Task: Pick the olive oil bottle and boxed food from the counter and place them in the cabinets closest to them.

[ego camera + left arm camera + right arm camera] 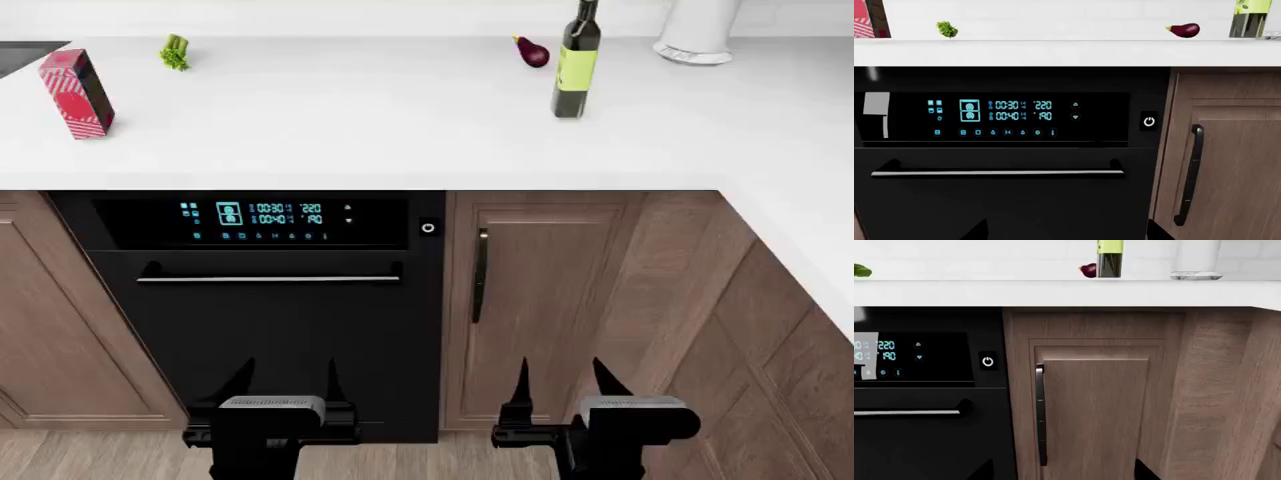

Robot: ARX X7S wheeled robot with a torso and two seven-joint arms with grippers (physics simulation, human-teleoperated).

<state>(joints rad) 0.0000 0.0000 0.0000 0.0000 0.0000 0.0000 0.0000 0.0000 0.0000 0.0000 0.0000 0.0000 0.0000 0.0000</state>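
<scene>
Upright, olive oil bottle (577, 62), mid-counter (334, 120)

A black built-in oven (267, 300) with a glowing blue digital display (274, 213) and a long silver bar handle (267, 279) sits beside a brown wooden cabinet door (561, 300) with a dark vertical handle (479, 275). Above, a small purple eggplant (531, 51), a green celery bunch (174, 52) and a white cylindrical appliance (697, 30) stand well apart.

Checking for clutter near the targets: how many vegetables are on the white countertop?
2: a small purple eggplant just beside the tall dark-green olive oil bottle, and a green leafy bunch near the back, behind the red striped carton. Others may lie outside view.
</scene>
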